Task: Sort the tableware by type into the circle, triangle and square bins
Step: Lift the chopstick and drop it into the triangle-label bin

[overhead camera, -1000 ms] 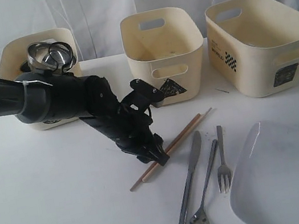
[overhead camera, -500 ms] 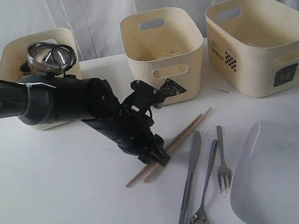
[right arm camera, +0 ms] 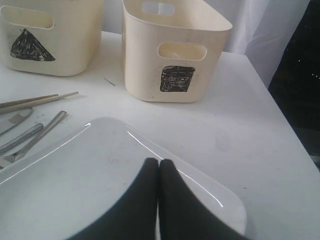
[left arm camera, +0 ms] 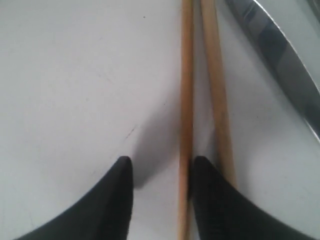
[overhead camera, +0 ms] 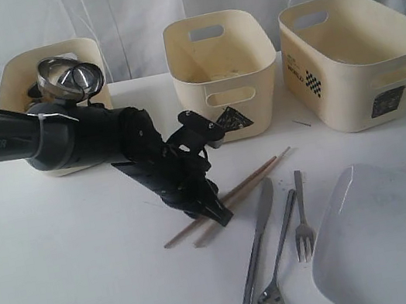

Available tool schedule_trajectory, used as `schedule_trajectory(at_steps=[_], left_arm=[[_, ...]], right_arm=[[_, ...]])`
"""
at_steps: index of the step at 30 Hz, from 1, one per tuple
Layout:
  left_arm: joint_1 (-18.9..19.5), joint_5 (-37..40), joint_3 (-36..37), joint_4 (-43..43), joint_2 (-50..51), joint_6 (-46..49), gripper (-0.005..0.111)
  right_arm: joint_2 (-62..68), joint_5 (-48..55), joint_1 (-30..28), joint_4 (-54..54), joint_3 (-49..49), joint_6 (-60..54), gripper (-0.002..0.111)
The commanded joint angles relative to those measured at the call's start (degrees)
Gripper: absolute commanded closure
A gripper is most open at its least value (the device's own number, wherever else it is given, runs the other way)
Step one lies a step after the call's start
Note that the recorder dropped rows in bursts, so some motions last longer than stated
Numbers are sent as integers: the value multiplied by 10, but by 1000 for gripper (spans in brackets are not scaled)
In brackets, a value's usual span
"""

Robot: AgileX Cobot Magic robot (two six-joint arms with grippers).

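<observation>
Two wooden chopsticks (overhead camera: 251, 178) lie slanted on the white table. My left gripper (overhead camera: 218, 214) is down on their near half. Up close, the left gripper (left arm camera: 160, 165) is open; one chopstick (left arm camera: 186, 100) runs between its fingers and the other chopstick (left arm camera: 215, 90) passes under one finger. The steel knife (overhead camera: 258, 241), spoon (overhead camera: 280, 252) and fork (overhead camera: 302, 221) lie just right of them. The large white plate (overhead camera: 392, 244) sits at the front right; my right gripper (right arm camera: 159, 162) hovers shut above the plate (right arm camera: 100, 170). Steel mugs (overhead camera: 68, 77) sit in the left bin.
Three cream bins stand along the back: the left bin (overhead camera: 18, 82), the triangle bin (overhead camera: 222, 62) and the square bin (overhead camera: 351, 55). My left arm hides the left bin's mark. A white curtain hangs behind them. In the right wrist view the table edge (right arm camera: 280, 115) drops off past the square bin.
One chopstick's near end has slid left, away from the other's. My left gripper has stayed in place, low on the table.
</observation>
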Motion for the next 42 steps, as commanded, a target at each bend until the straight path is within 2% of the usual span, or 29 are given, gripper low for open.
schedule_trajectory(at_steps=[1, 4, 16, 23, 28, 31, 39, 42], left_arm=[[-2, 31, 3, -2, 4, 1, 90], [-2, 30, 3, 0, 3, 8, 107], [-2, 59, 2, -1, -90, 8, 107], [-2, 96, -10, -49, -161, 7, 107], [-5, 46, -55, -49, -173, 15, 107], [-5, 19, -91, -49, -162, 59, 107], [-5, -138, -169, -49, -102, 70, 107], [-5, -150, -199, -49, -70, 70, 107]], right_arm=[[-2, -3, -1, -2, 3, 0, 108], [-2, -3, -1, -2, 3, 0, 108], [-2, -3, -1, -2, 3, 0, 108], [-2, -3, -1, -2, 3, 0, 108], [-2, -3, -1, -2, 3, 0, 108], [-2, -3, -1, -2, 3, 0, 108], [-2, -3, -1, -2, 3, 0, 108], [-2, -3, -1, -2, 3, 0, 108]])
